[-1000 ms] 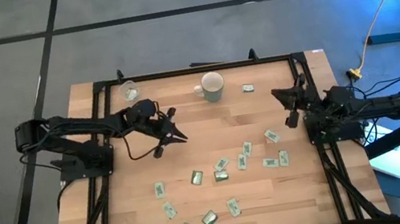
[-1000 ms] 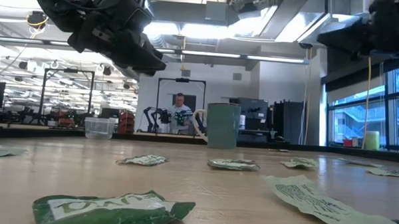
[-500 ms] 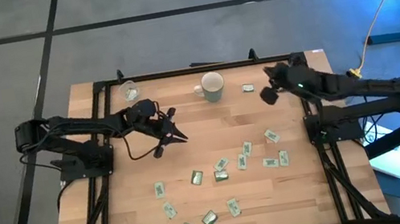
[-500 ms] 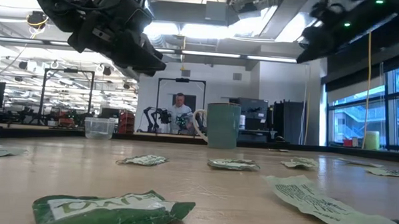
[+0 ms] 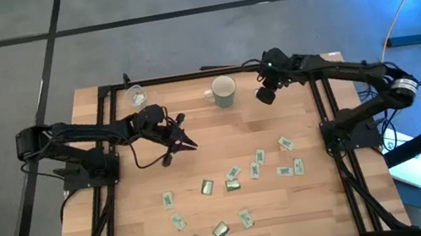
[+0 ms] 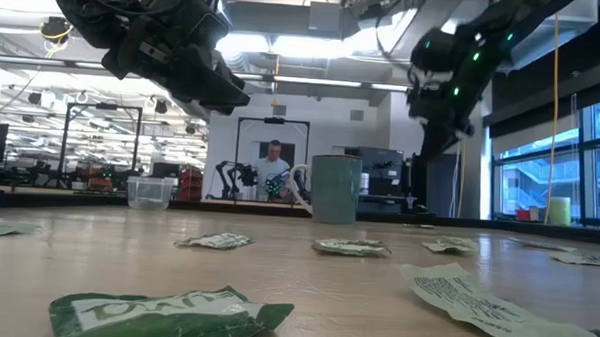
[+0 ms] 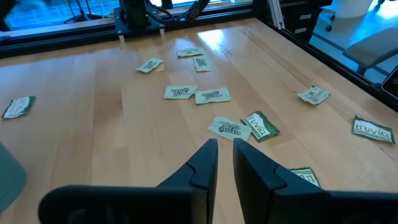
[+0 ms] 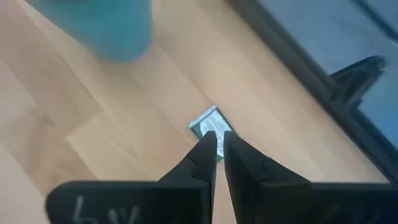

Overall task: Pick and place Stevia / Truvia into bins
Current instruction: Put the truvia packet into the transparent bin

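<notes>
Several green-and-white sachets lie flat across the near half of the table. The pale mug stands near the far edge, and the clear cup stands upright at the far left corner. My right gripper hangs shut just right of the mug, high above the table in the low view. It is directly over a single sachet, which lies flat on the wood. My left gripper hovers shut left of centre, above bare wood, pointing at the scattered sachets.
A black frame rail runs along the far edge just behind the mug and cup. Bare wood lies between the mug and the sachet cluster. A person stands in the room beyond the table.
My right arm has swung out from its place at the table's right edge toward the far edge and leftward. It now stretches over the lone sachet beside the mug. No sachet has moved.
</notes>
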{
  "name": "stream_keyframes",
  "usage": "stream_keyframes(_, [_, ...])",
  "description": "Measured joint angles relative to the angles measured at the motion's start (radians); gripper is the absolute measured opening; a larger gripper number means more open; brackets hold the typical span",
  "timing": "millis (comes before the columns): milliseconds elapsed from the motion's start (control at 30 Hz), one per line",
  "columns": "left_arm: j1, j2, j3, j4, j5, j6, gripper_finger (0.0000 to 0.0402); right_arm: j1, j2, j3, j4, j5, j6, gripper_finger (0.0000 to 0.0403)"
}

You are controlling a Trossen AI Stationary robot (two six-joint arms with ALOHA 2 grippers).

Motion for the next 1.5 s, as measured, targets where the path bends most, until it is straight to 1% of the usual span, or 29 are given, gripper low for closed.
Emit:
stream_keyframes(100, [0.0,0.0,0.0,0.0,0.0,0.0,0.0045,-0.045,0.059,0.0,0.025,-0.055,-0.079,0.0035])
stream_keyframes(233, [0.0,0.0,0.0,0.0,0.0,0.0,0.0045,-0.079,0.113,0.001,0.058,-0.075,-0.104,0.0042])
stream_keyframes(333, [0.0,0.0,0.0,0.0,0.0,0.0,0.0045,-0.098,0.143,0.001,0.076,-0.076,-0.09,0.0066])
stream_keyframes(500, [0.0,0.0,0.0,0.0,0.0,0.0,0.0045,-0.11,0.182,0.001,0.077,-0.075,-0.081,0.012])
stream_keyframes(633, [0.0,0.0,0.0,0.0,0.001,0.001,0.0045,-0.105,0.197,0.001,0.082,-0.076,-0.114,0.0142])
stream_keyframes(867, [0.0,0.0,0.0,0.0,0.001,0.002,0.0045,-0.042,0.218,-0.003,0.082,-0.078,-0.257,0.0147])
stream_keyframes(1033, [0.0,0.0,0.0,-0.001,0.001,0.002,0.0045,-0.001,0.254,-0.003,0.081,-0.1,-0.338,0.0147])
stream_keyframes(1233, [0.0,0.0,0.0,-0.001,0.0,0.003,0.0045,0.0,0.314,-0.004,0.112,-0.101,-0.309,0.0147])
stream_keyframes(1367, [0.0,0.0,0.0,-0.002,0.0,0.003,0.0045,-0.013,0.338,-0.005,0.173,-0.101,-0.286,0.0147])
stream_keyframes(1500, [0.0,0.0,0.0,-0.002,0.0,0.003,0.0045,-0.033,0.354,-0.005,0.182,-0.098,-0.283,0.0147])
